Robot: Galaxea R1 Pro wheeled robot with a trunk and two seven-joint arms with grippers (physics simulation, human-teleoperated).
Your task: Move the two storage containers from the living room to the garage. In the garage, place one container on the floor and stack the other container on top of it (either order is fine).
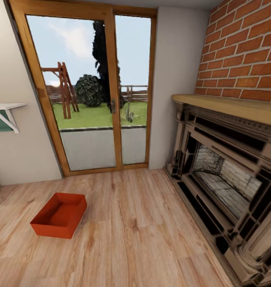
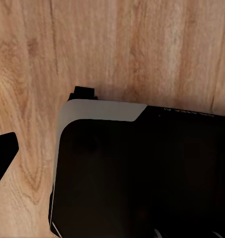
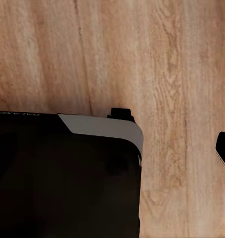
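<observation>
Wood plank flooring [image 1: 143,239] carries one orange-red storage container [image 1: 59,214] near the glass door [image 1: 91,91]. It looks rigid and light; grasp opposite rims. Both grippers appear open.

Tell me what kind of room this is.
Most likely a home living room: a dark ornate fireplace under a red brick wall, a wood-framed glass patio door onto a garden, and light wood plank flooring with an orange-red open-topped storage box on it.
</observation>
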